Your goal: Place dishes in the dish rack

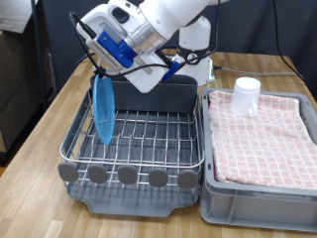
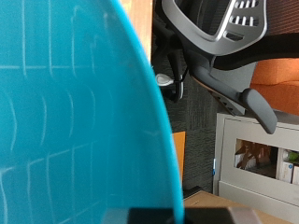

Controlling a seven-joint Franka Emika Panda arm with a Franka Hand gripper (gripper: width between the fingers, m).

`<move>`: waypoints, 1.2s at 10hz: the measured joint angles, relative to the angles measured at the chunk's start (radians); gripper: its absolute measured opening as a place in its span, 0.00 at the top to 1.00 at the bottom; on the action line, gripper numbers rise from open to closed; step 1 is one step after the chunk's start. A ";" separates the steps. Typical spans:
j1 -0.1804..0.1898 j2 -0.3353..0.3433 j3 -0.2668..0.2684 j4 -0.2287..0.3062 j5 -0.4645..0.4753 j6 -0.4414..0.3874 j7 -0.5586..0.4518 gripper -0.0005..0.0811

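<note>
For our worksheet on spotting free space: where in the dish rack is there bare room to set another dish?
Free: the dish rack wires between plate and grey crate. Crowded: the rack's left end under the gripper.

This looks like an office or lab room set up for robot trials, not a home kitchen. A wooden table (image 1: 40, 124) carries a dish rack (image 1: 139, 139) and a grey crate (image 1: 260, 188) lined with a checked cloth (image 1: 267, 134), with a robot arm (image 1: 163, 25) over them and cables running along it. The wrist view shows a black office chair (image 2: 220, 37) on dark carpet (image 2: 196, 140), an orange panel (image 2: 276, 70), and a pale cabinet (image 2: 257, 154) with an open shelf holding small items too blurred to tell.
</note>
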 joint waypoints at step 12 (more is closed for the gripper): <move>-0.002 0.019 -0.003 -0.011 0.004 0.067 0.025 0.59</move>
